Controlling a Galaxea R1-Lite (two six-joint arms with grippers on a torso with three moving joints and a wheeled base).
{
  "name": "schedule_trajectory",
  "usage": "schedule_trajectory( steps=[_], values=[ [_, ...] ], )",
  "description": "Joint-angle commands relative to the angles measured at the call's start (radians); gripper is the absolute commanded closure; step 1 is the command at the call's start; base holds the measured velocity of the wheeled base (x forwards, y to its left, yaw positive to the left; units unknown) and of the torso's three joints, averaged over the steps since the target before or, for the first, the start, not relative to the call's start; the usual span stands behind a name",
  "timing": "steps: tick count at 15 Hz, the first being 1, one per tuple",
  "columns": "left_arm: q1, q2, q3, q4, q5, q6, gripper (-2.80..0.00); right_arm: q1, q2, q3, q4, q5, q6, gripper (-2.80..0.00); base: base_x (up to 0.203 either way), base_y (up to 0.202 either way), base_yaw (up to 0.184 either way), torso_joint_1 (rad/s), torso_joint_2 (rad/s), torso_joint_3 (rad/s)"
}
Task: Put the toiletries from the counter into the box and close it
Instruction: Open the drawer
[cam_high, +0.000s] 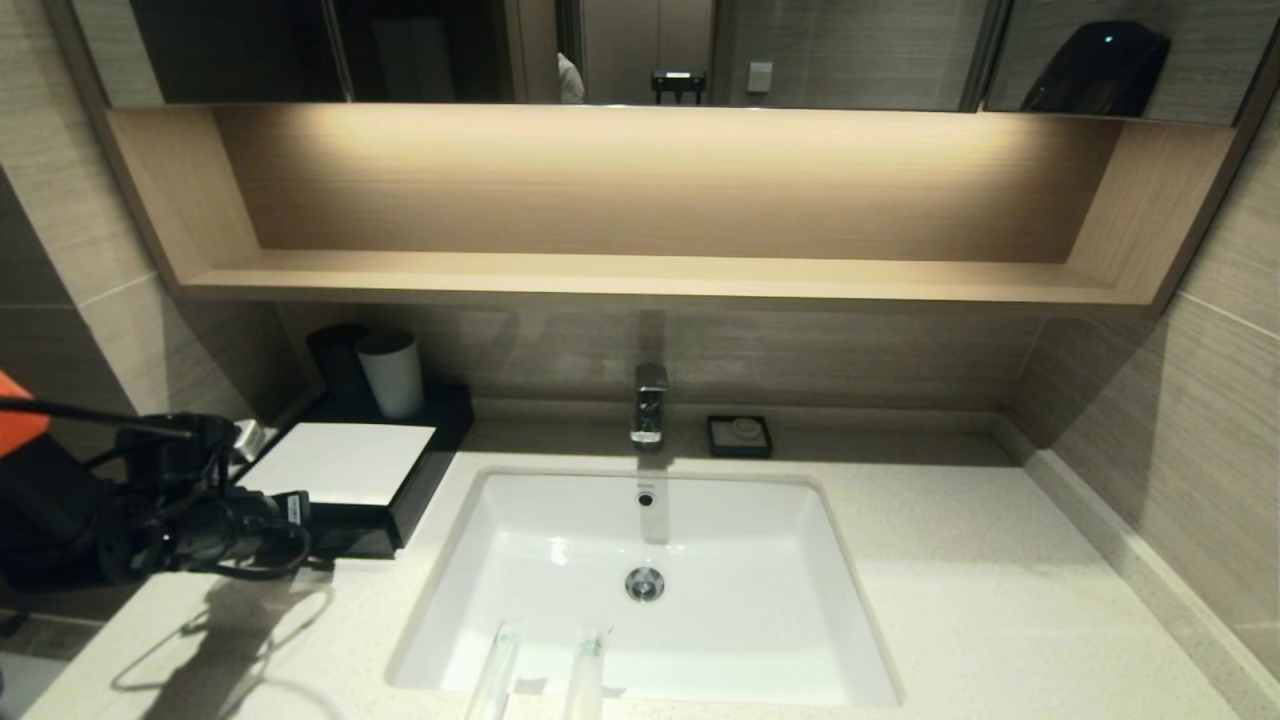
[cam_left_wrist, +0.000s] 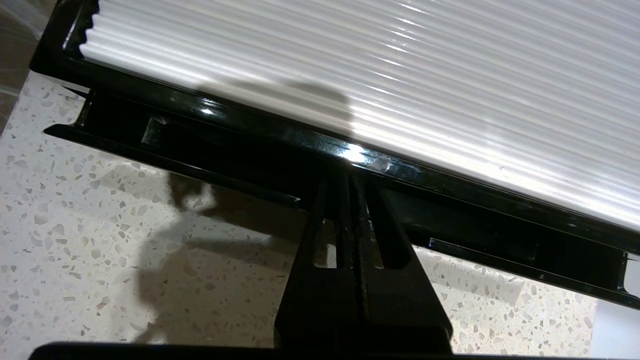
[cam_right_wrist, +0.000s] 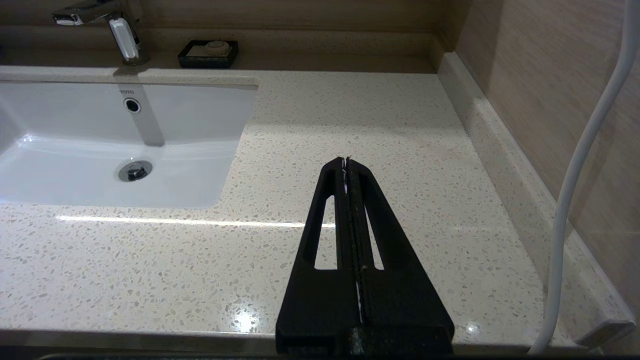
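Nearest, toiletries (cam_high: 540, 680): two long slim clear-wrapped packets, side by side at the near rim of the sink (cam_high: 640, 580), one with a green mark; well apart from the left jaws, off toward the robot's right.
Right gripper (cam_right_wrist: 346, 165): parked over bare speckled surface (cam_right_wrist: 350, 125), jaws pressed together, nothing between them, well away from both packets and box.
Left gripper (cam_left_wrist: 345, 185): jaws pressed together, tips right at the front edge of the box (cam_high: 345, 480), at the dark slot under its top rim; contact or mere closeness cannot be told.
Box, look: low, black and glossy, with a ribbed white top panel (cam_left_wrist: 400, 75); drawer front (cam_left_wrist: 210, 150) directly ahead of the jaw tips, seemingly not pulled out, or barely.
Step in hand, judged: getting the drawer open before any packet goes in.
Doing it well: hook or press the closed tips squarely on the drawer lip, pull straight along its slide, keep low and level so the glossy edge does not slip off; avoid dragging the whole box across the surface.
Beyond the box: light grey cup (cam_high: 392, 372) and a dark one at the wall behind it.
Farthest: tap (cam_high: 650, 400) and small black soap dish (cam_high: 739, 436), far off to the right of the left jaws.
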Motion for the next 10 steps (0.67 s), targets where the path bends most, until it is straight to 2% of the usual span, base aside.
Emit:
schedule_trajectory(
  steps=[1, 10],
  values=[
    [-0.003, 0.004, -0.001, -0.002, 0.001, 0.000, 0.00, 0.000, -0.001, 0.000, 0.000, 0.000, -0.001, 0.00, 0.000, 0.000, 0.000, 0.000, 0.00, 0.000],
    [-0.006, 0.003, -0.013, 0.057, 0.002, 0.004, 0.00, 0.000, 0.000, 0.000, 0.000, 0.000, -0.001, 0.00, 0.000, 0.000, 0.000, 0.000, 0.00, 0.000]
  ],
)
